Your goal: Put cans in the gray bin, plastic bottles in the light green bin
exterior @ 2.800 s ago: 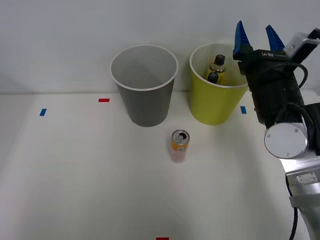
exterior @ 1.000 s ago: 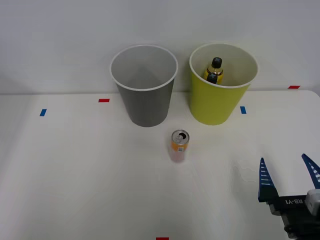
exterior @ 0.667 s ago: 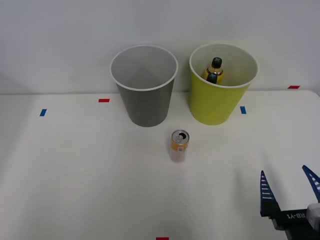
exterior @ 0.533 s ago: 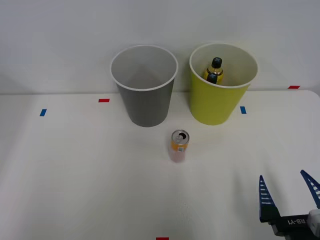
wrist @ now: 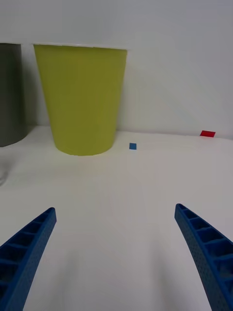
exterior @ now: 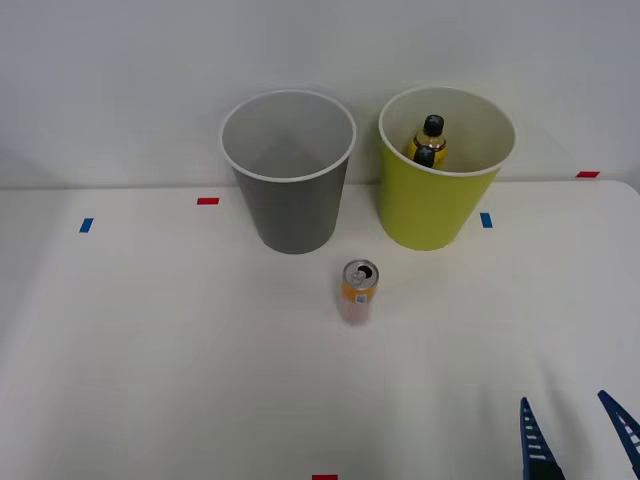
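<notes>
No readable text, brand, number or sign appeared anywhere. The orange can [exterior: 359, 284] at the desk's [exterior: 150, 350] centre carried a small pale label patch on its side, too small to make out. The plastic bottles [exterior: 428, 140] in the light green bin [exterior: 440, 200], toward 1 o'clock, showed no legible print.

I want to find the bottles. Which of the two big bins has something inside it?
The light green bin, right of the gray bin. Black-capped plastic bottles poke up inside it; the gray one looks empty.
</notes>
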